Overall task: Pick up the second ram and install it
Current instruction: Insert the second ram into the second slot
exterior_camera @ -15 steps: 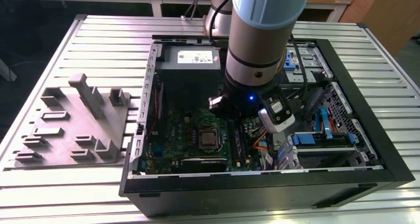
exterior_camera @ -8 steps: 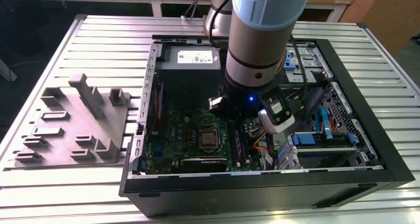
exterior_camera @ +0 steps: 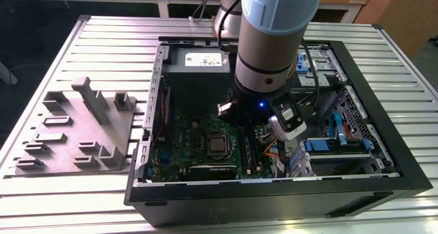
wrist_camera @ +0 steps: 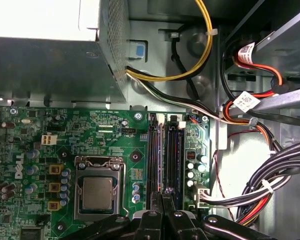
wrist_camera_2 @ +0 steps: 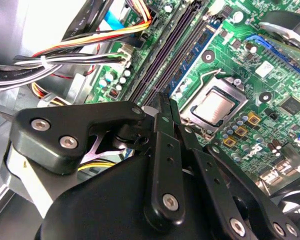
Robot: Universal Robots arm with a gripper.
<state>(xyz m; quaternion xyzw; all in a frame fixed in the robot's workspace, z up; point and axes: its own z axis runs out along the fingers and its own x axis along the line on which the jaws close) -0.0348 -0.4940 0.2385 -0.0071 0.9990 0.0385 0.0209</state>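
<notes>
My gripper (wrist_camera_2: 163, 102) (wrist_camera: 164, 194) is down inside the open computer case (exterior_camera: 383, 141), with the arm's wrist (exterior_camera: 263, 98) above it. Its black fingers are shut on a thin edge. The second ram (wrist_camera_2: 192, 62), a narrow dark blue-green strip, runs straight out from the fingertips. It lies along the long black slots (wrist_camera_2: 160, 55) (wrist_camera: 178, 150) of the green motherboard (exterior_camera: 184, 136) (wrist_camera: 90, 130). How deep it sits in a slot I cannot tell.
The processor socket (wrist_camera: 97, 192) (wrist_camera_2: 215, 107) lies beside the slots. Bundled cables (wrist_camera: 270, 190) (wrist_camera_2: 90, 50) crowd the other side. The power supply (exterior_camera: 198, 59) (wrist_camera: 50, 65) stands at the case's far end. A grey holder block (exterior_camera: 75, 126) sits on the table at the exterior view's left.
</notes>
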